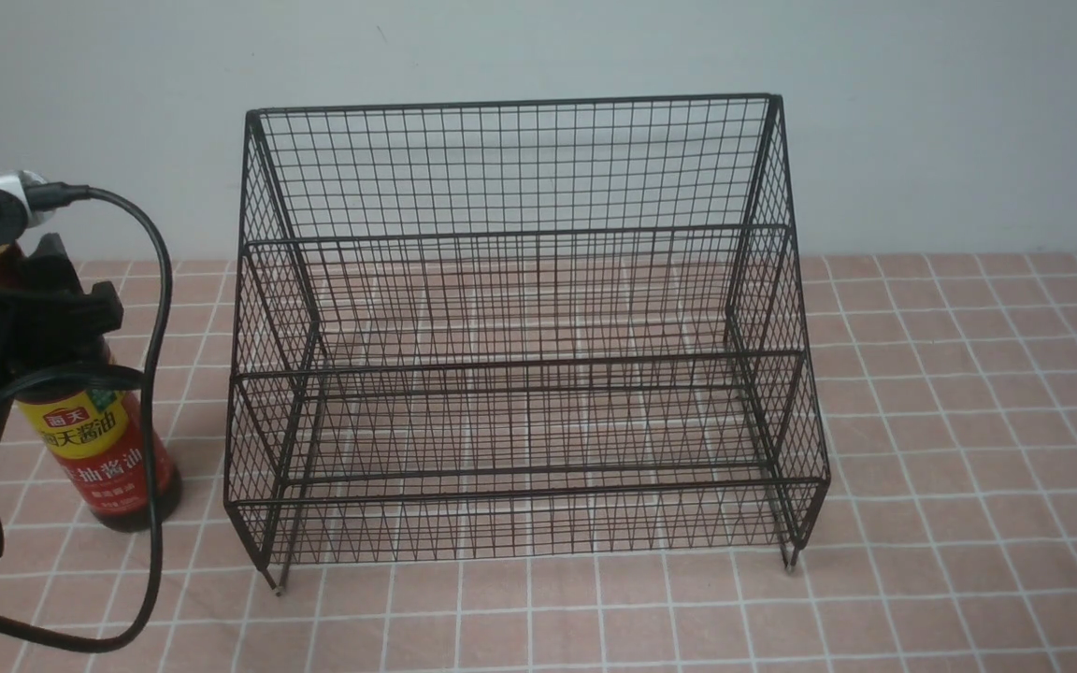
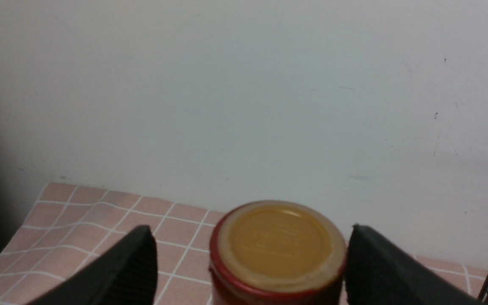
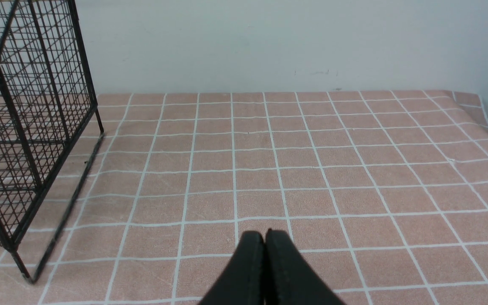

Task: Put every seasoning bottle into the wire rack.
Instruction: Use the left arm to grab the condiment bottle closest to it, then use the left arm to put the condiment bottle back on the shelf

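A: Left hand first, quick.
B: Left hand [image 2: 249, 231] is spread wide, with one finger [image 2: 134, 262] on each side of the bottle [image 2: 275, 245] cap. One finger sits right at the cap's rim, and I can't tell if it touches. The other has a clear gap. Nothing is clamped.
A: Where's the bottle?
B: It stands upright on the desk [image 1: 969, 421], straight between that hand's fingers, with the hand up at neck level. It has a red neck wrap and a tan cap top, and the yellow-and-red label is below the hand. A black cable [image 1: 161, 280] loops from the wrist and hangs past the bottle's side.
A: Is it in the rack?
B: No. The rack [image 1: 520, 232] stands on the desk to the right of the left hand, near the bottle but apart from it. The bottle is outside it.
A: Right hand?
B: Right hand [image 3: 265, 239] has its fingers pressed flat together, with nothing between them. It's low over the desk tiles. The rack's end wall and one leg are off to its left, further forward.
A: What's farthest out?
B: A pale wall [image 2: 244, 106] beyond both hands. The rack's tall back stands in front of it.
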You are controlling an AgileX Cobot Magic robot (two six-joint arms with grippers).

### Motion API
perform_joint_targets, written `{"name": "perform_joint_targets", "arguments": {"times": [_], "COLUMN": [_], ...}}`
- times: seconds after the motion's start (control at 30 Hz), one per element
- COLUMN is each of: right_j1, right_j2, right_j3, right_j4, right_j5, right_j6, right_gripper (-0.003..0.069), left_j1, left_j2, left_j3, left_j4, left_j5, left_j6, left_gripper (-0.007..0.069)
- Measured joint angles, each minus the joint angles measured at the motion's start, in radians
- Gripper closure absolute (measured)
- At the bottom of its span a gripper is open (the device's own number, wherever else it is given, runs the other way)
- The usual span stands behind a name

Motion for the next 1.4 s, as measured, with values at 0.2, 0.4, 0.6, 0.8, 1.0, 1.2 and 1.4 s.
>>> {"name": "perform_joint_targets", "arguments": {"times": [0.2,0.4,0.6,0.8,1.0,1.2,1.4], "right_j1": [0.0,0.0,0.0,0.0,0.0,0.0,0.0], "right_j2": [0.0,0.0,0.0,0.0,0.0,0.0,0.0], "right_j3": [0.0,0.0,0.0,0.0,0.0,0.0,0.0], "right_j4": [0.0,0.0,0.0,0.0,0.0,0.0,0.0], "right_j5": [0.0,0.0,0.0,0.0,0.0,0.0,0.0], "right_j6": [0.0,0.0,0.0,0.0,0.0,0.0,0.0], "right_gripper": [0.0673,0.0673,0.0673,0.0673,0.0673,0.0673,0.0673], "left_j1": [0.007,0.008,0.008,0.008,0.008,0.008,-0.011], "left_j2": [0.037,0.038,-0.017,-0.227,-0.355,-0.37,-0.355], "left_j3": [-0.008,-0.009,-0.004,-0.118,-0.315,-0.484,-0.515], "left_j4": [0.0,0.01,0.019,0.069,0.095,0.104,0.111], "left_j5": [-0.021,-0.018,0.04,0.221,0.385,0.538,0.595], "left_j6": [0.0,-0.008,-0.003,0.033,0.087,0.07,-0.007], "left_gripper": [0.0163,0.0364,0.0362,0.0362,0.0362,0.0362,0.0363]}}
